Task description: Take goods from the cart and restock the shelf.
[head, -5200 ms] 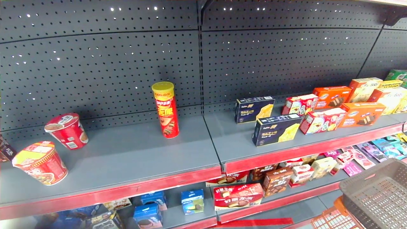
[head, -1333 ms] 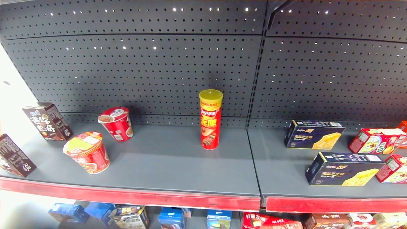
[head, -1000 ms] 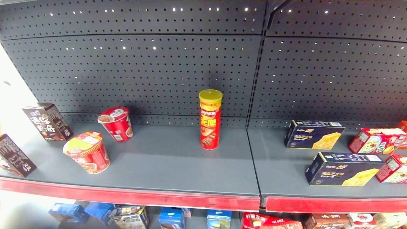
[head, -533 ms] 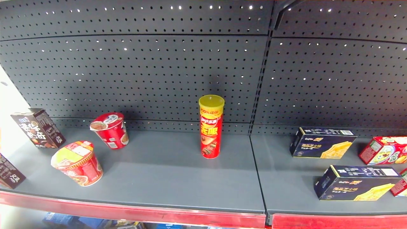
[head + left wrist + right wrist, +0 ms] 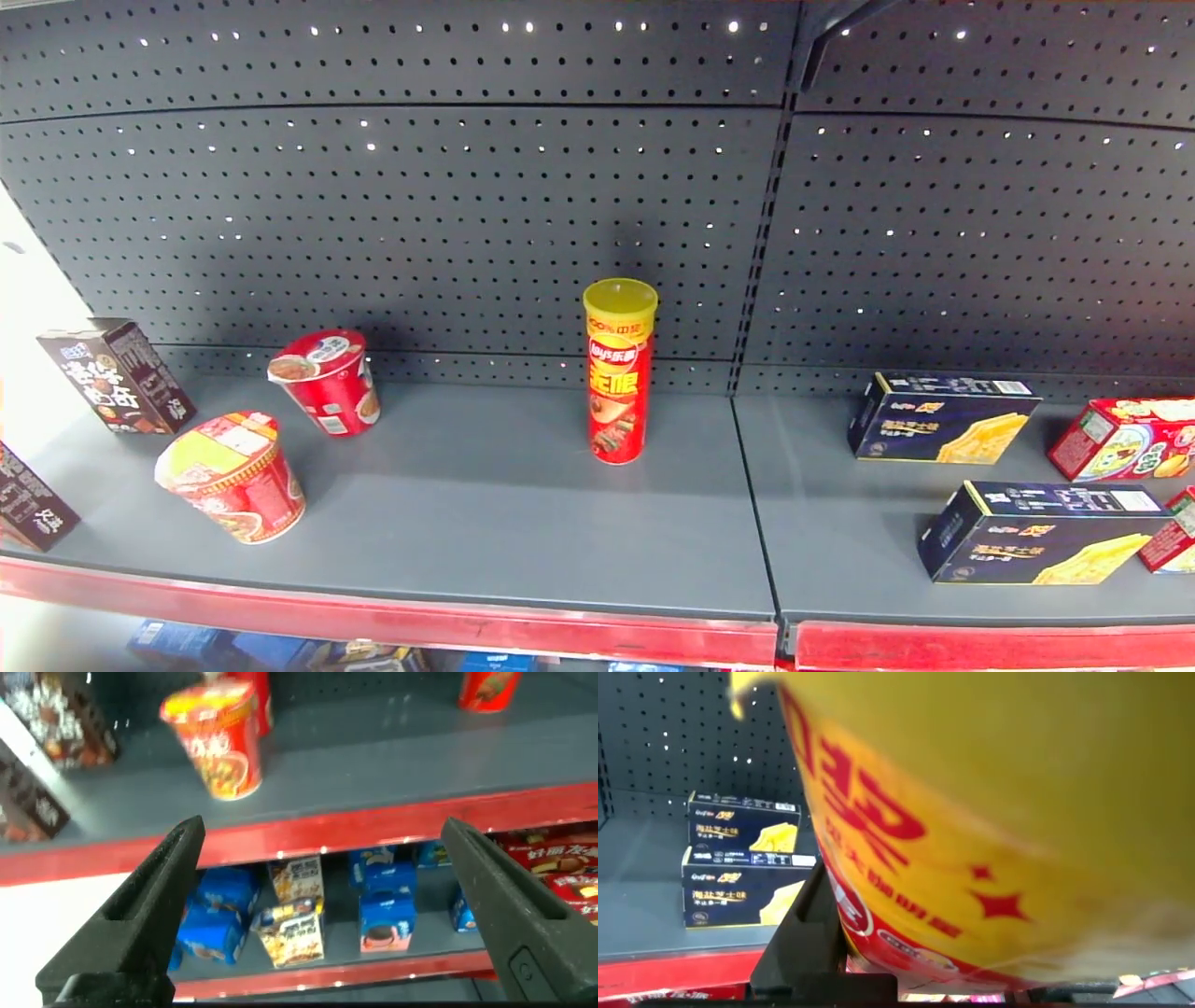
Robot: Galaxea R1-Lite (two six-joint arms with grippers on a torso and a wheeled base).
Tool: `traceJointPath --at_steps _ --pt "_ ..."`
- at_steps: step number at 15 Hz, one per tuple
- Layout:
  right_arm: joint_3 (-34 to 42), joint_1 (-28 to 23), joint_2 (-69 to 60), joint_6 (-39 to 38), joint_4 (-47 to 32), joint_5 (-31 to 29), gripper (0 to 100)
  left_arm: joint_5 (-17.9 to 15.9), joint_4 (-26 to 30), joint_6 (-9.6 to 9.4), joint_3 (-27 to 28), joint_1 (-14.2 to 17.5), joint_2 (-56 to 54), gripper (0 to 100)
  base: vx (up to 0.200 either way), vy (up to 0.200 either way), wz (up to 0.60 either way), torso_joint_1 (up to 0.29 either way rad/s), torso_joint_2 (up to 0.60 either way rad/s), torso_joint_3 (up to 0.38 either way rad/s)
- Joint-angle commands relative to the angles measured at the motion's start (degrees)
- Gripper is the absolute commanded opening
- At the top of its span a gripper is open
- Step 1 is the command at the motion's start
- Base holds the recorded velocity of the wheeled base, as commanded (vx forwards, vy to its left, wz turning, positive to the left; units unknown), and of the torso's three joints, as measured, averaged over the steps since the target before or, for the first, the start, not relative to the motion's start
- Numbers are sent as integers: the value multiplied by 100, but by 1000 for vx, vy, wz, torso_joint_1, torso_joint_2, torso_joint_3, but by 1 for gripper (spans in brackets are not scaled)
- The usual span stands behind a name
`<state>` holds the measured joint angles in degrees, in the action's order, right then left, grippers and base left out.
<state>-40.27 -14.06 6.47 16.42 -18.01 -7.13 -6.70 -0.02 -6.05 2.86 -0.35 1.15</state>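
Observation:
My right gripper (image 5: 952,971) is shut on a yellow package with red print (image 5: 999,812), held close in front of the right wrist camera; one dark finger (image 5: 808,943) shows beside it. My left gripper (image 5: 322,905) stands open and holds nothing, in front of the red front edge of the shelf (image 5: 374,821). On the grey shelf (image 5: 485,523) a tall red chip can with a yellow lid (image 5: 620,369) stands upright near the back panel, roughly in the middle.
Two red cup noodles (image 5: 231,476) (image 5: 322,380) and two dark boxes (image 5: 117,375) stand at the shelf's left. Navy boxes (image 5: 943,416) (image 5: 1041,534) and red boxes (image 5: 1125,437) lie at the right. Bare shelf surface lies around the can. Blue boxes (image 5: 383,924) fill the lower shelf.
The head camera has swung left and tipped up slightly, so the whole picture shifted and the cart basket left the view. The goods on the shelf have not moved.

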Motion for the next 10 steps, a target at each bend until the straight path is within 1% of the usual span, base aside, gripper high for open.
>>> traceJointPath --at_steps 1,2,3,4,5,7,9,10 --pt "-104 -141 284 -289 -10 -78 0 -569 -85 -28 1419 -79 1608 100 0 0 0 0 0 0" --pt "-148 -220 390 -385 -10 -104 0 -639 -147 -37 1788 -96 2083 100 0 0 0 0 0 0" --pt "-236 -264 495 -499 -1 -104 0 -718 -279 -55 2174 -184 2610 100 0 0 0 0 0 0" --pt "-280 -264 522 -535 -10 -104 0 -832 -525 -63 2544 -316 3164 100 0 0 0 0 0 0" --pt "-271 -273 504 -535 -10 -104 0 -850 -736 -63 2755 -316 3559 100 0 0 0 0 0 0" --pt "-271 -264 451 -535 -80 -104 0 -894 -1123 -90 2851 -334 4043 100 0 0 0 0 0 0" --pt "-289 -256 443 -526 -168 -113 0 -1131 -1184 -160 2825 -457 4324 100 0 0 0 0 0 0" --pt "-289 -256 443 -535 -168 -122 0 -1421 -1184 -160 2807 -562 4456 100 0 0 0 0 0 0"
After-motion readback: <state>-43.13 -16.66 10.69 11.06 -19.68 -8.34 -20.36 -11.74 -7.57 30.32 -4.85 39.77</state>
